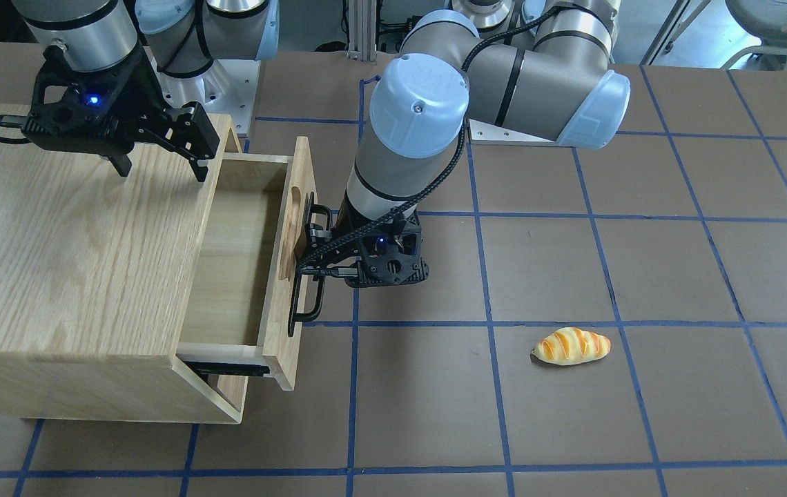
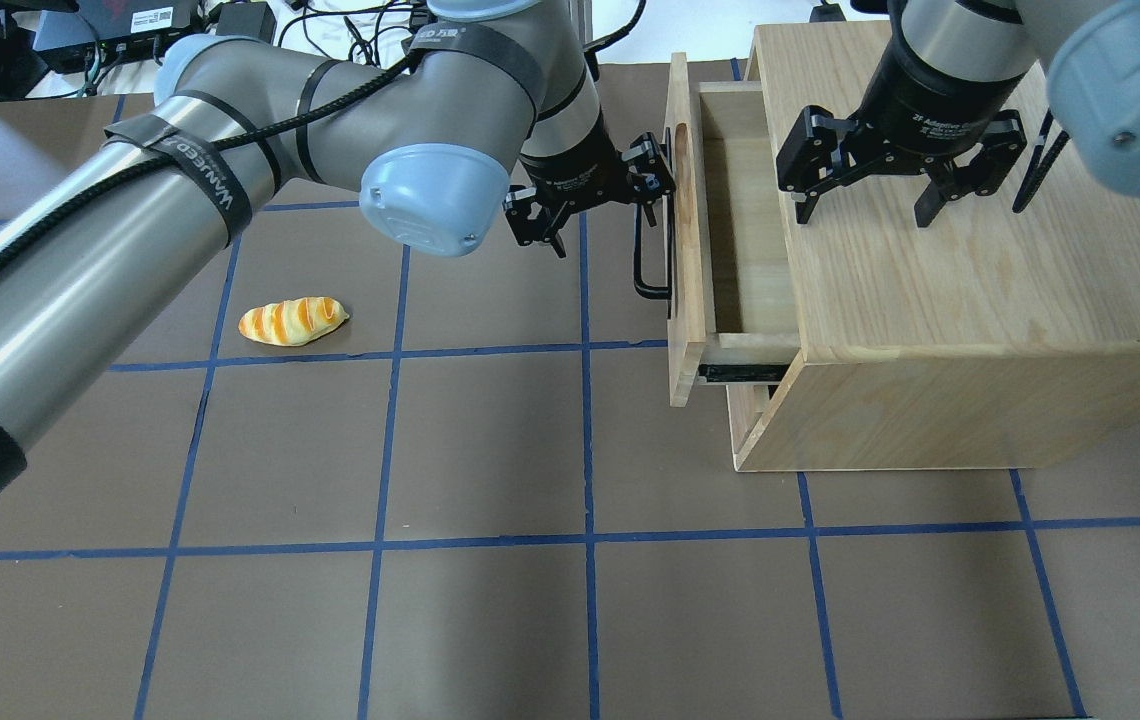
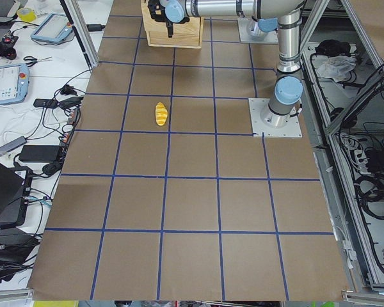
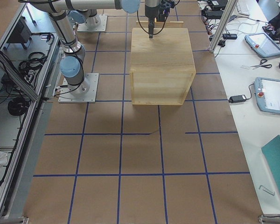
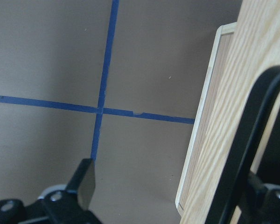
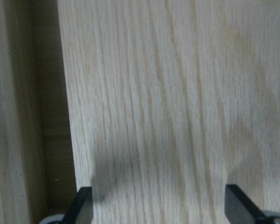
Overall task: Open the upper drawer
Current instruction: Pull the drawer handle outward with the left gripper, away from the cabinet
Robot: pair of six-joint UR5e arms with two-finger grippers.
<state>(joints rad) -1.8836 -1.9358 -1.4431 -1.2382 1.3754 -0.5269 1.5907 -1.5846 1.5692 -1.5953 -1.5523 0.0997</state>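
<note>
upper drawer (image 1: 235,262) part open | left claw (image 1: 316,243) released, bar handle (image 2: 639,250) just beside one finger | right claw (image 2: 865,215) spread – idle | we judge: light, stiff — grip bar mid-length

The left arm (image 2: 80,260) and right arm (image 2: 960,60) are grey metal tubes with pale blue caps at the joints. A black ribbed cable (image 1: 459,166) runs along the left arm under black straps, one lettered in white. The left claw (image 2: 602,212) and right claw (image 1: 161,169) are black and angular, each showing a small blue light

A robotics lab: teach pendants (image 3: 3,83), loose cables (image 3: 371,173) and a tape-gridded table (image 3: 192,204).
</note>
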